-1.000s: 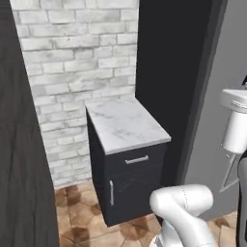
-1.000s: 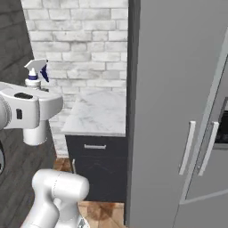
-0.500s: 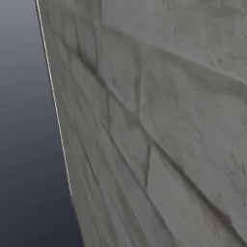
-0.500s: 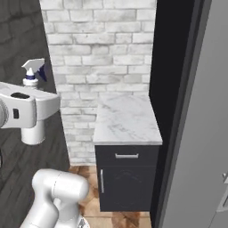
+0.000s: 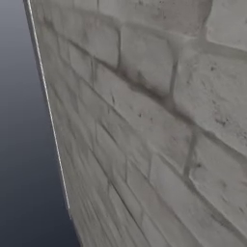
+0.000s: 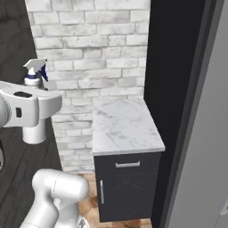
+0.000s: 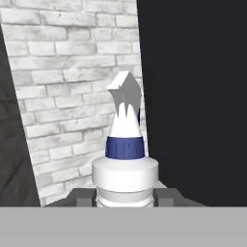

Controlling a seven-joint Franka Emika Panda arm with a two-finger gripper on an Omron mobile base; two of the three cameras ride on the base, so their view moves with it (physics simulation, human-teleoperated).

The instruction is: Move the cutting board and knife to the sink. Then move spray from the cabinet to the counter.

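Observation:
My gripper (image 7: 124, 198) is shut on the spray (image 7: 125, 144), a white bottle with a blue collar and a white trigger nozzle, held upright between the fingers (image 7: 82, 198). In the right base view the spray (image 6: 34, 73) rises above my white wrist at the left, higher than the counter (image 6: 124, 127) and to its left. The counter is a small white marble top over a dark drawer front. The cutting board, knife and sink are out of view. A dark panel (image 6: 11, 40) runs along the left edge; I cannot tell whether it is the cabinet.
A white brick wall (image 6: 89, 49) stands behind the counter and a grey one fills most of the left base view (image 5: 154, 120) at close range. A tall black panel (image 6: 178, 89) and the grey fridge side (image 6: 205, 169) stand to the right of the counter. Brown floor tiles (image 6: 89, 209) lie below.
The whole picture has shifted, so the base has moved: the fridge slid out to the right and the left base view now faces the wall closely. The spray stays in my grip.

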